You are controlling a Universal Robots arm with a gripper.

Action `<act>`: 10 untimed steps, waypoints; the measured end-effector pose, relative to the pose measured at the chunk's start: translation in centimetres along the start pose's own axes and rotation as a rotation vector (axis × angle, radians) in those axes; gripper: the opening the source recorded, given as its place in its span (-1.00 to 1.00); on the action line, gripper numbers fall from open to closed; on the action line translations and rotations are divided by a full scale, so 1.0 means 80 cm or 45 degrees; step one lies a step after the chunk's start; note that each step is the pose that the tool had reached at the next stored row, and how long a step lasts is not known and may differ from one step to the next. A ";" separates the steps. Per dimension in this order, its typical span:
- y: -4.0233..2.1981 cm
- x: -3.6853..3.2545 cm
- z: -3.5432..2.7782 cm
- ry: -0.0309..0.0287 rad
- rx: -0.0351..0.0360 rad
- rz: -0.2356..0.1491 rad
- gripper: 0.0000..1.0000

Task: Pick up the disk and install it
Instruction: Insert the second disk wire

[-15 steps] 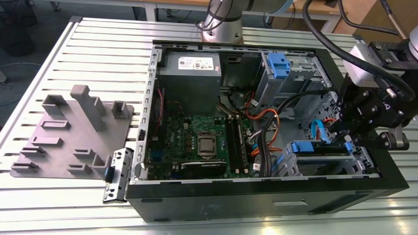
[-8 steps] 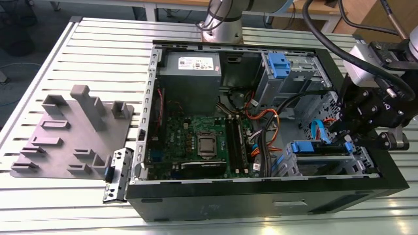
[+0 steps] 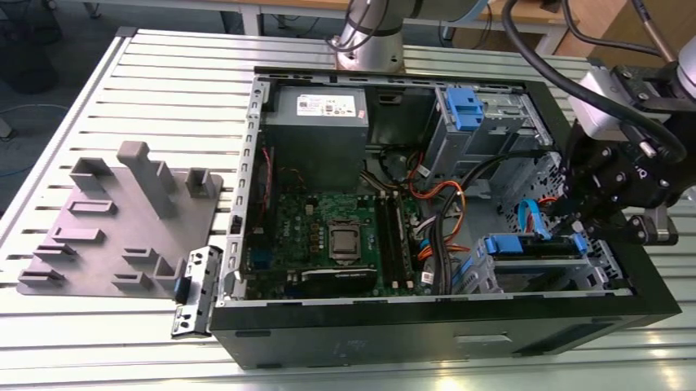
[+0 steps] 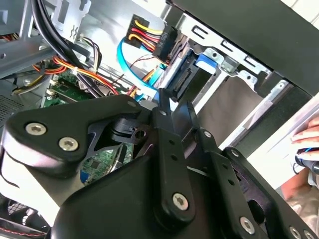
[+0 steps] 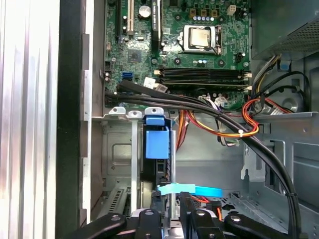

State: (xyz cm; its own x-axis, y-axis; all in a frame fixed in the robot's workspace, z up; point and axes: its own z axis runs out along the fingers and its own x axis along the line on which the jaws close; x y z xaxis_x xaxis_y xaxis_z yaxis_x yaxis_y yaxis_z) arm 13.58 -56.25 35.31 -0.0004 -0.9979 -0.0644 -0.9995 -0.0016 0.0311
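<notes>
The black multi-link gripper (image 3: 605,213) is hanging over the open black tower computer case (image 3: 435,326) lying on the slatted aluminium desk (image 3: 98,130), at the case's front-bay end near the desk's edge. The disk (image 5: 157,149) — a flat metal drive framed by blue plastic rails — is sitting edge-up in the grey metal bay directly beneath the fingers, its long axis running away from them toward the green motherboard (image 5: 199,45). The fingers are looking nearly closed around the drive's end — whether they are actually gripping it cannot be told.

The disk (image 3: 530,247) sits mostly hidden inside its bay, the pincer (image 3: 609,213) covering its end.
</notes>
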 end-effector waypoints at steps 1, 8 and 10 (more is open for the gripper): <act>0.0000 -0.0025 0.0002 0.0000 0.0000 0.000 -0.41; -0.0059 -0.0201 0.0018 0.0000 0.0000 0.000 -0.41; -0.0103 -0.0221 0.0021 -0.0003 0.0000 0.000 -0.41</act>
State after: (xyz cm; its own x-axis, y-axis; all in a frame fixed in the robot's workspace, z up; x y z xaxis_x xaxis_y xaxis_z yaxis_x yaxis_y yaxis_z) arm 14.40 -54.48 35.23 -0.0003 -0.9979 -0.0646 -0.9995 -0.0017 0.0311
